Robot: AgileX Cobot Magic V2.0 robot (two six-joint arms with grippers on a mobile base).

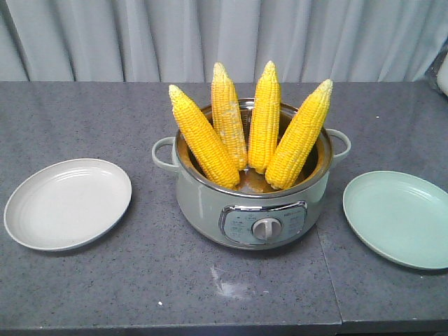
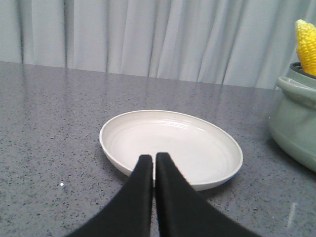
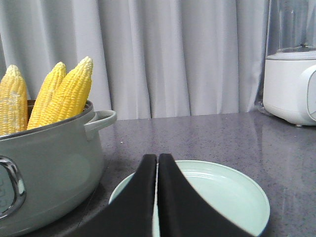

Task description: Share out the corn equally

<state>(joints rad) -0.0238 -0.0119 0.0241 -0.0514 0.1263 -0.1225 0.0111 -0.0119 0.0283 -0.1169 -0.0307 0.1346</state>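
A pale grey curtain (image 1: 224, 38) hangs in soft vertical folds across the whole back of the room. In front of it runs a dark grey speckled countertop (image 1: 105, 294), matte with faint reflections under even, diffuse light. A thin seam (image 1: 329, 273) crosses it towards the right. A white appliance (image 3: 291, 89) with a clear upper part stands at the far right, near the curtain.
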